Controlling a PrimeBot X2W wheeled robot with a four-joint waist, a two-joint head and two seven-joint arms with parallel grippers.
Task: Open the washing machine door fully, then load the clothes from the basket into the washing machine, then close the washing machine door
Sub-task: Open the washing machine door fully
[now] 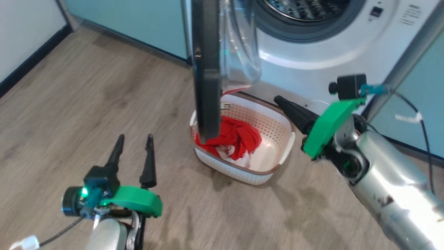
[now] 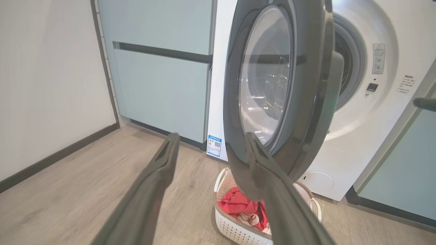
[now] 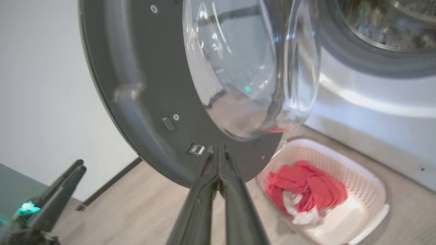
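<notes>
Judging the door [image 3: 136,102] stiff and free-swinging, we favour pushing its rim; right gripper [image 3: 218,149] is pinched empty, left gripper [image 1: 134,137] wide.

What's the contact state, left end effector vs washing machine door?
Apart. The head view shows bare floor between the left end effector and the washing machine door.

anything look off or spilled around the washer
Nothing spilled or damaged: the clothes lie inside the basket. The only awkward thing is the door, swung partly open with its lower edge hanging over one end of the basket.
</notes>
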